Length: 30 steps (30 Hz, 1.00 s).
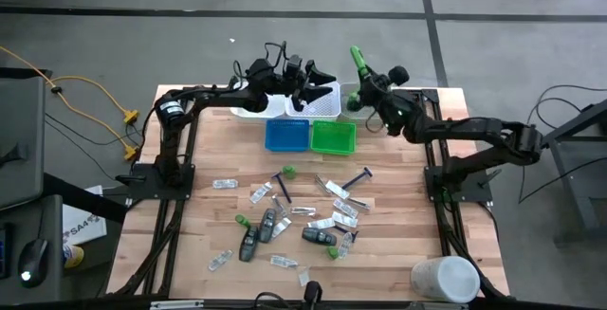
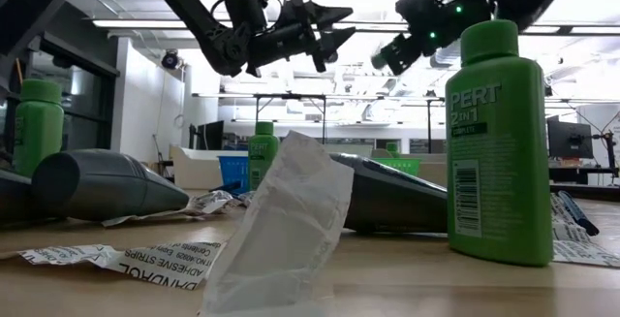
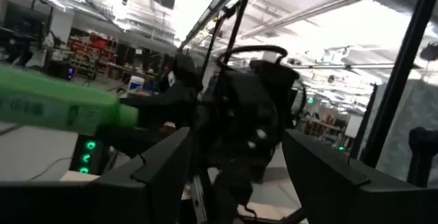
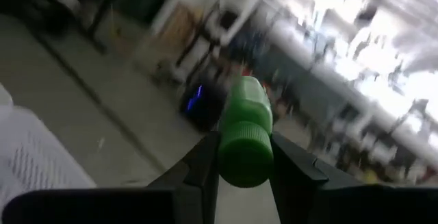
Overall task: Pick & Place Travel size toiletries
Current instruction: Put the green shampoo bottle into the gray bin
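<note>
1. Currently the right gripper (image 1: 360,75) is clamped on a small green plastic bottle (image 1: 357,60), pinching it near its ribbed cap; the right wrist view shows the cap (image 4: 245,157) squeezed between the two dark fingers (image 4: 205,166) with the body running straight out ahead of them.

2. Seen from above, the bottle's long axis points away from the gripper toward the table's far edge, and it hangs in the air beside the far right corner of the white perforated rectangular tray (image 1: 321,101), just next to it but not over it.

3. That tray lies toward the table's middle from the bottle, with the blue tray (image 1: 286,136) and the green tray (image 1: 333,137) just on the near side of it; the judgement is that the coming move is a short sideways carry over a tray, then a release.

4. Meanwhile the left gripper (image 1: 321,76) hovers over the same white tray with its jaws spread and nothing between them, so it is the closer arm to the trays, and the two grippers stand near each other, which could crowd the drop.

5. Elsewhere the remaining loose toiletries (image 1: 294,217), green bottles, grey oblong pieces and clear packets, lie scattered on the wooden table (image 1: 398,244), well apart from both grippers.
</note>
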Each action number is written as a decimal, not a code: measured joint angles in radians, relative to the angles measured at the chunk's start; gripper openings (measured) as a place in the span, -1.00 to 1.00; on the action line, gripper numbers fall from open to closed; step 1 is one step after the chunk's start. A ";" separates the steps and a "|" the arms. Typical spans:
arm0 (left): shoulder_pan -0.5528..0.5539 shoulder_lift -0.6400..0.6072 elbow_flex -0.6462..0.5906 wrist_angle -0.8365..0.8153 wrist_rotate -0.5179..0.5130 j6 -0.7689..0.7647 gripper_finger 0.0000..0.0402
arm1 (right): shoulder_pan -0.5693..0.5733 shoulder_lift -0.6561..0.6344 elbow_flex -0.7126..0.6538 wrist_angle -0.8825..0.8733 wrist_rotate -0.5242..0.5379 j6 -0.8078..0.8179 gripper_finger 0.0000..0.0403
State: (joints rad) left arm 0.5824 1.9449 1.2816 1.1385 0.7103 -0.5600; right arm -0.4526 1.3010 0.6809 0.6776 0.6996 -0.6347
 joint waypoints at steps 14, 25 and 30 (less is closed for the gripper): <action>0.014 -0.006 0.000 -0.106 0.036 0.070 0.15 | -0.202 -0.027 0.341 -1.070 -0.357 0.673 -0.53; 0.014 -0.005 0.000 -0.128 0.035 0.088 0.15 | -0.342 0.028 0.455 -1.357 -0.566 0.693 -0.53; 0.014 -0.005 0.000 -0.134 0.032 0.086 0.15 | -0.374 0.143 0.522 -1.455 -0.579 0.692 -0.53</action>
State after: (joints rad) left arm 0.5964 1.9396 1.2816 1.0048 0.7420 -0.4745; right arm -0.8267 1.4444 1.2028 -0.7771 0.1206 0.0574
